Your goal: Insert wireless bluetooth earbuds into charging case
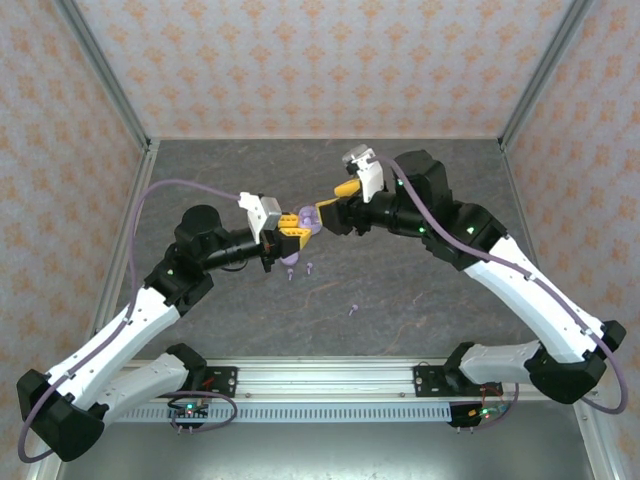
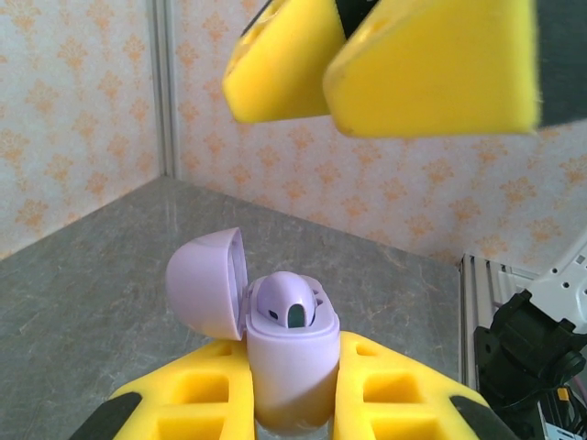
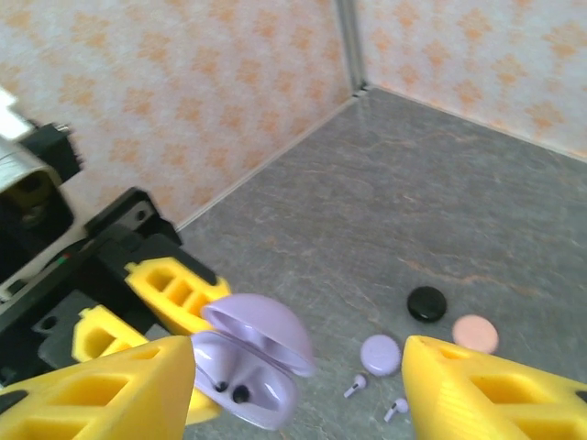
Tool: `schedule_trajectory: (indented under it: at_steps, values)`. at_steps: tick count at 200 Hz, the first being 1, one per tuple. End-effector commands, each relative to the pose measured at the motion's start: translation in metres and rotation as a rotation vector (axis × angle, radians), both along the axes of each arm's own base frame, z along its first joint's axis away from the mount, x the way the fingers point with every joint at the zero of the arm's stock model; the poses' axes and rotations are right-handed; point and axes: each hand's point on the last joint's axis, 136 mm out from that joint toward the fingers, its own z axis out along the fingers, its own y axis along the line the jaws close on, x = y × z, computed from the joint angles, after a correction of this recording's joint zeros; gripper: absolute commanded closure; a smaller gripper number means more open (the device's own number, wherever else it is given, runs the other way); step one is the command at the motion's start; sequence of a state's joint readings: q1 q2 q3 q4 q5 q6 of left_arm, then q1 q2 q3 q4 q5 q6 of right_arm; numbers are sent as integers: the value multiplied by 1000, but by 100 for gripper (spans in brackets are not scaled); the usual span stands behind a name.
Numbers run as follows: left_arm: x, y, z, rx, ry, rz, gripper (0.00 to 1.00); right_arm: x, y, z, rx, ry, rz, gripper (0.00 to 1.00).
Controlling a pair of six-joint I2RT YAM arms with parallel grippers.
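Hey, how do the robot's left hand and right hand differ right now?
The left hand is shut on the open lilac case, while the right hand stands open with nothing in it. The left hand reaches in from the left, the right hand from the right. Both have yellow fingers.

Lilac charging case (image 2: 292, 367) stands upright with its lid hinged open, one lilac earbud (image 2: 289, 310) seated in its well. Loose near the case lie a second earbud (image 1: 291, 271) and a third earbud (image 1: 311, 266). A fourth earbud (image 1: 353, 309) rests farther from it.
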State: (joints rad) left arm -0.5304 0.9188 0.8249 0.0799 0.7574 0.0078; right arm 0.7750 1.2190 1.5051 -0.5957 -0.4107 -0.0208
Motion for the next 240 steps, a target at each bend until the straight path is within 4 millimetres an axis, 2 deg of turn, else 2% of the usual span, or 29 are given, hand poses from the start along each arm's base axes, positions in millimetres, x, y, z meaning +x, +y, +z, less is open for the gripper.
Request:
schedule_trajectory:
  at_steps: [1,4,11,47,94,126,143,165,240]
  values:
    - [1,6,12,-28,-59,44,100,10,-27,-30,-38,124,-155,38]
    - [1,6,12,-27,-61,48,100,8,-33,-28,-27,124,-171,38]
    - [1,8,12,-24,-67,59,100,9,-41,-39,-34,161,-207,38]
    - [2,14,12,-10,-87,95,100,5,-65,-118,-117,391,-356,38]
    - [1,17,13,-3,-98,107,100,-15,-70,-220,-164,696,-460,35]
    - [3,16,12,-1,-95,107,100,-26,-71,-277,-230,835,-500,40]
    - [3,15,10,1,-91,104,100,-31,-70,-298,-275,887,-496,44]
    - [4,15,10,1,-88,104,100,-36,-66,-317,-330,925,-489,46]
    - [6,15,8,12,-79,109,100,-44,-54,-358,-450,976,-476,51]
